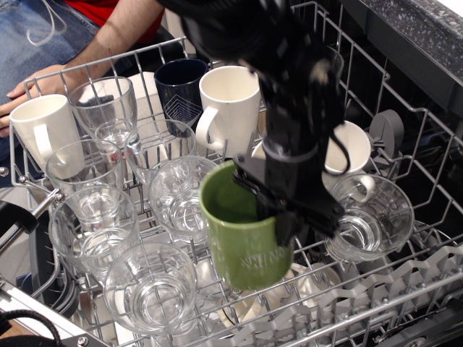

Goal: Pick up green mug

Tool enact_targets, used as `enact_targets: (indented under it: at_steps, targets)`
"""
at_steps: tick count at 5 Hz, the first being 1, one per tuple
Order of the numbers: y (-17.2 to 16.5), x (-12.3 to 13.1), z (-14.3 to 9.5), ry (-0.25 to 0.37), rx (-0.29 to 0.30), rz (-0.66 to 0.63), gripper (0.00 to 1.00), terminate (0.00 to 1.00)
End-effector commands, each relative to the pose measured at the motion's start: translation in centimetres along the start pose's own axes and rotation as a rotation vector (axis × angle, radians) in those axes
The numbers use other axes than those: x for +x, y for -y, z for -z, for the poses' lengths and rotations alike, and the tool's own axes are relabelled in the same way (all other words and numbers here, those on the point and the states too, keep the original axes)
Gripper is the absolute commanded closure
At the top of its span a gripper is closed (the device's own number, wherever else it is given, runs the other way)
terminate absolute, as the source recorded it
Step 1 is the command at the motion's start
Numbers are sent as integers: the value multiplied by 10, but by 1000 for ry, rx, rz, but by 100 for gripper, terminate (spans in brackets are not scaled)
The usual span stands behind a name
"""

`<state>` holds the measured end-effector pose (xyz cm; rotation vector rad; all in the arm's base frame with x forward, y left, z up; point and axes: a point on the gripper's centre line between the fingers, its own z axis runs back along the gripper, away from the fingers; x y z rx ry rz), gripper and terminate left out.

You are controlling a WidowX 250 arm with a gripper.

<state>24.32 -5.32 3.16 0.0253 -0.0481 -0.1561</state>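
Note:
The green mug is olive-green with white print low on its side. It hangs lifted above the dishwasher rack, tilted a little, over the front middle of the rack. My gripper is shut on the mug's right rim, one finger inside the mug and one outside. The black arm comes down from the top of the frame and hides the mug's right side and handle.
Several clear glasses fill the rack's left and front. A glass mug sits to the right. White mugs and a dark navy mug stand behind. A person's arm rests at the rack's far left edge.

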Motion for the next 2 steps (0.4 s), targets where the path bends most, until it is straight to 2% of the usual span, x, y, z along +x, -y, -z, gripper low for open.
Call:
enact_targets:
  at_steps: [1, 2]
  targets:
    - [-8, 12, -81, 94, 29, 24, 100, 0]
    - [-11, 10, -113, 68, 7, 57, 100, 100]
